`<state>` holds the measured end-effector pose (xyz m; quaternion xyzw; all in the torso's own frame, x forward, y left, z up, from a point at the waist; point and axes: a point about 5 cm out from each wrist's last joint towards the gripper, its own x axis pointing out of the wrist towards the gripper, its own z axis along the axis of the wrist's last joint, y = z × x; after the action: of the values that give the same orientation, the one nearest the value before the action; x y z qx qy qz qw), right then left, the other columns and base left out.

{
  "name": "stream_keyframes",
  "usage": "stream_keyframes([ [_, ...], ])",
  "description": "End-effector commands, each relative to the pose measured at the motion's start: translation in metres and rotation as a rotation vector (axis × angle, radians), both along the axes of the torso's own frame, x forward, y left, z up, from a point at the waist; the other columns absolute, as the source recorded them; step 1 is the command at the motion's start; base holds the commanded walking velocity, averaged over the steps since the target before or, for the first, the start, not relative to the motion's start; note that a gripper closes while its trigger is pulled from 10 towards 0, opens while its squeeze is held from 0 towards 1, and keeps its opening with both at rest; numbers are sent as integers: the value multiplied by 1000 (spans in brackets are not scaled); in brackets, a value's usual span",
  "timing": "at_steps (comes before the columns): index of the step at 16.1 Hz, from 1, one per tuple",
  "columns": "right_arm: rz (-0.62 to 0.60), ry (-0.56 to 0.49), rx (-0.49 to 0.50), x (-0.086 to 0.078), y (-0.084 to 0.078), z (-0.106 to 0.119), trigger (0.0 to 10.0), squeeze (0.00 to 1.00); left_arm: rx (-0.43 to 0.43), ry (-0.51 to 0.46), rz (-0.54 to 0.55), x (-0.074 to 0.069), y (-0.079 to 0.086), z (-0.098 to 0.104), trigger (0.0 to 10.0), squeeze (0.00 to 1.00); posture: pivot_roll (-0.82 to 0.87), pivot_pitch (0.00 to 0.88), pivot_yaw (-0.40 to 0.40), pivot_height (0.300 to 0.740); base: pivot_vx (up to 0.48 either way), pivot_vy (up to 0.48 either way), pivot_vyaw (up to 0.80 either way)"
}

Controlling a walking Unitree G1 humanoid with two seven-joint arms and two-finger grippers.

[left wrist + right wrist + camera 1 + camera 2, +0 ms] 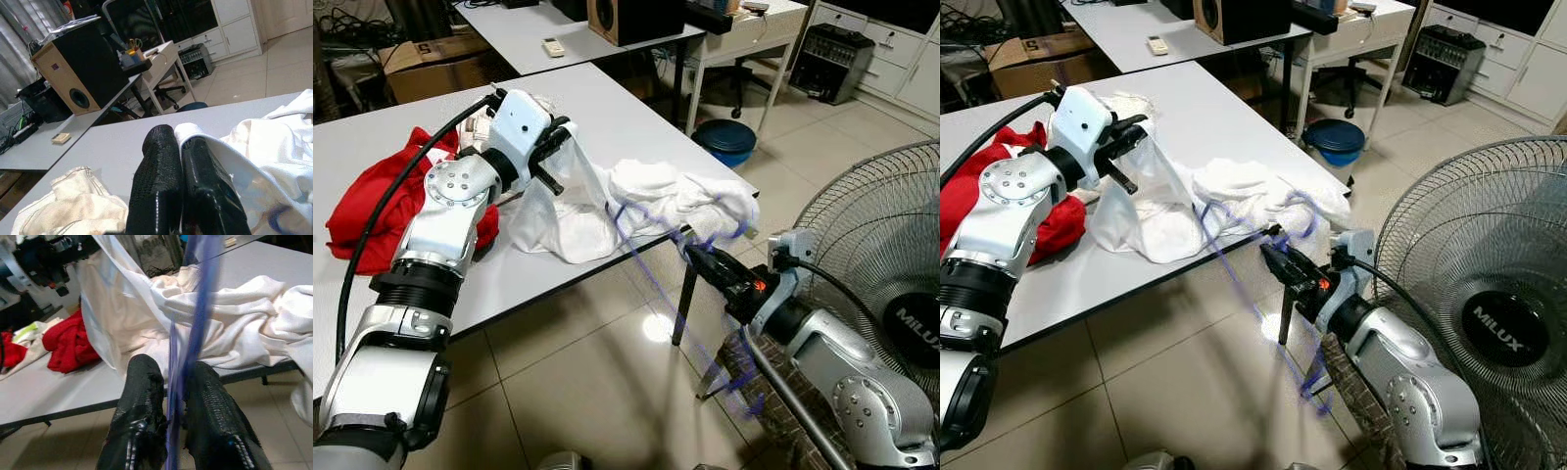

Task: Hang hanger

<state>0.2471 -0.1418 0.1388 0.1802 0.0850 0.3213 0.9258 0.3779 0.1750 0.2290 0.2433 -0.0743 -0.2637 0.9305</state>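
A thin blue hanger [651, 276] runs from inside the white garment [656, 196] at the table's near corner down toward the floor. My right gripper [700, 257] is slightly open around the hanger just off the table's edge; in the right wrist view the blue wire [195, 328] passes between the fingers [142, 396]. My left gripper [553, 147] is shut on a fold of the white garment [254, 161] and holds it lifted above the table [626, 117].
A red garment [391, 206] and a cream cloth [73, 200] lie on the table by my left arm. A large standing fan [891, 255] is close beside my right arm. A blue bin [724, 137] sits on the tiled floor beyond the table.
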Motion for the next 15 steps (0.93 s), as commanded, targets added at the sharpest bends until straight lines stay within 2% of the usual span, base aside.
stream_keyframes([
  [1,35,-17,22,0,3,5,0,0,18,-6,6,-1,2,2,0,0,-116,20,62,740,0,0,0],
  [11,30,-12,58,-2,1,5,0,0,19,-4,26,-1,6,2,0,0,-115,22,53,740,0,0,0],
  [13,66,-13,57,-8,0,7,0,0,29,-14,53,0,9,1,0,0,-115,21,51,740,0,0,0],
  [15,153,-11,52,-24,-5,10,0,0,12,-50,82,1,11,7,0,0,-115,21,50,740,0,0,0],
])
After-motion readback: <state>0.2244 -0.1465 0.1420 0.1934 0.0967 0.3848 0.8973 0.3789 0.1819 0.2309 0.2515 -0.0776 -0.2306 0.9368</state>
